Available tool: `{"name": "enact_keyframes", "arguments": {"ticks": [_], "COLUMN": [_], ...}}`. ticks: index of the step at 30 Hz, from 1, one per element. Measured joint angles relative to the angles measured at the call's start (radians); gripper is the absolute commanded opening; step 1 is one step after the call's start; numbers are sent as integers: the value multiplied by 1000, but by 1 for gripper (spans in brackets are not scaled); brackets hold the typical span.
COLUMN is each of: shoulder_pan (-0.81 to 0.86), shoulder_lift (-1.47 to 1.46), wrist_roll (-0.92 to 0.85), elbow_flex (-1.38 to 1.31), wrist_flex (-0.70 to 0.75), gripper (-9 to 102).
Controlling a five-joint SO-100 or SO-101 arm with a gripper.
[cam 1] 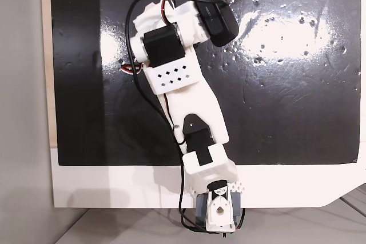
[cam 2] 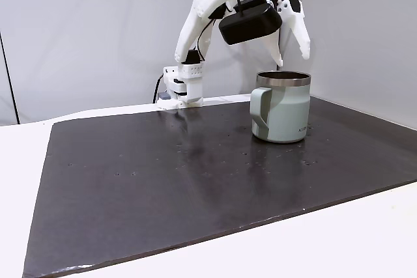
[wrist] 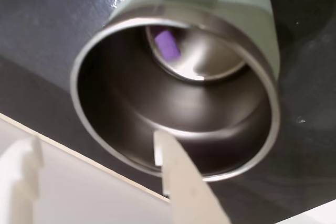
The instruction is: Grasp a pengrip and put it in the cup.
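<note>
The cup, a pale grey-green mug with a shiny metal inside, stands on the black mat with its handle toward the left in a fixed view. My gripper hangs just above its rim, open, with nothing between the white fingers. In the wrist view I look straight down into the cup. The light-purple pengrip lies on the cup's bottom. My gripper is open here too, with one finger over the near rim. The arm covers the cup from above.
The black mat lies on a white table. The arm's base stands at the mat's far edge, in front of a grey wall. A black camera rides on the wrist.
</note>
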Motion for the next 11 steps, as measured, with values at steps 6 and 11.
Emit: {"name": "enact_keyframes", "arguments": {"ticks": [6, 11], "shoulder_pan": [3, 2], "shoulder_lift": [2, 2], "wrist_roll": [-9, -12], "elbow_flex": [0, 0], "wrist_flex": [0, 0], "gripper": [21, 21]}}
